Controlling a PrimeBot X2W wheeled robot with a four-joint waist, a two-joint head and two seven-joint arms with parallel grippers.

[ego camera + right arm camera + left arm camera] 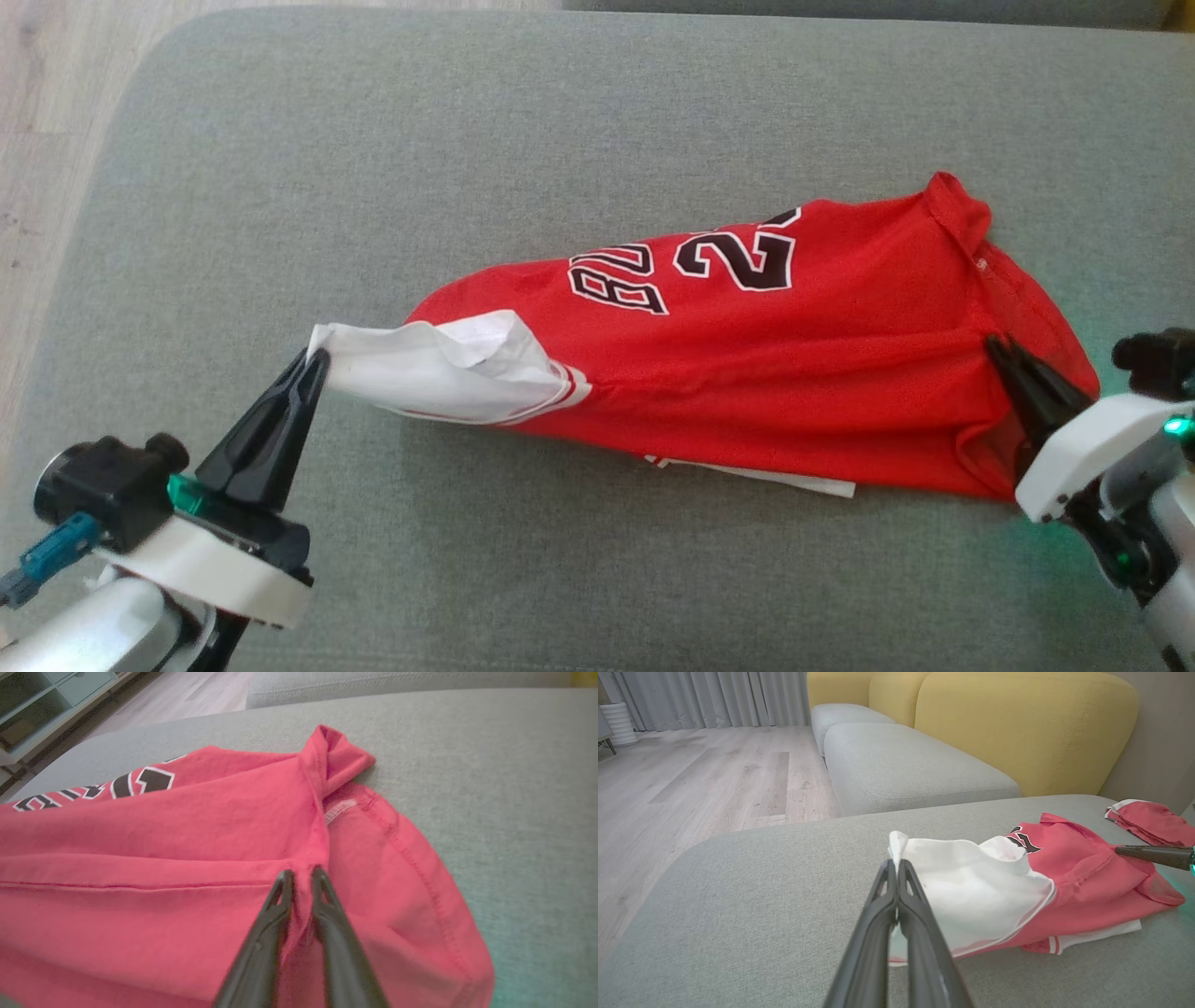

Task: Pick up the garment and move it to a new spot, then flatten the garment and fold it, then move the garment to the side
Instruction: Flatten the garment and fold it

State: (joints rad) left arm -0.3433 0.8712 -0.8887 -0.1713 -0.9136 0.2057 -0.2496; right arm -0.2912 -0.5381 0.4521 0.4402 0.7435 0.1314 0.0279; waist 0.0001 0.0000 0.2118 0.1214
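Left gripper (317, 358) and right gripper (995, 345) both clamp the red-and-white fabric jersey (794, 355).
Left jaws pinch its white end; right jaws nip a red fold. Jersey lies stretched between them, right of centre on the grey upholstered cushion (467, 140).

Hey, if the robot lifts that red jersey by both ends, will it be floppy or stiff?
Likely floppy: the jersey creases toward the pinches of the left gripper and right gripper, so its middle would probably sag. Probably light: a small pinch seems to hold its white end off the cushion.
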